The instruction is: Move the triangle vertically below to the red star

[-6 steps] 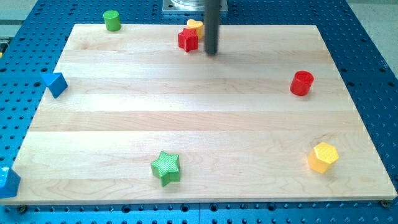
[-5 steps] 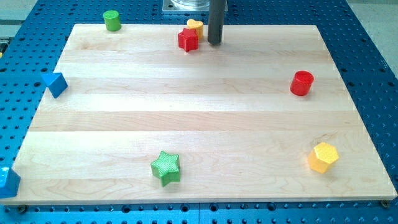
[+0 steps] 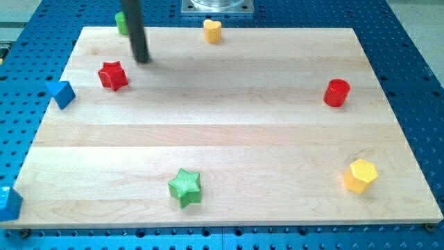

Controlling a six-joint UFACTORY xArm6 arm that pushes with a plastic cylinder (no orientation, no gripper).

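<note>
Camera view: wooden desk [image 3: 229,139] on a blue pegboard, and I'll place everything off the red star [image 3: 112,75], which sits near the desk's upper-left part. My tip [image 3: 142,60] is down on the wood just to the view's right of the red star & a bit toward the top, a small gap between them, not touching. No end effector as such here, just the straight dark rod, so nothing is open or closed & it has hold of nothing. The blue triangle [image 3: 62,93] lies to the view's left of the red star and slightly lower, right at the desk's left edge, partly over the pegboard; so it's beside the star, not beneath it. Green cylinder [image 3: 122,22] is above the red star at the desk's top edge, partly hidden behind the rod. Yellow block [image 3: 212,30], shape hard to tell, sits to the star's right, up at the top edge. Red cylinder [image 3: 337,92] is far to the star's right, approx. same height. Green star [image 3: 185,187] is well below & right of the red star. Yellow hexagon [image 3: 361,174] is far off at lower right. Another blue block [image 3: 8,203] sits well below-left, at the desk's corner, cut by the frame.
</note>
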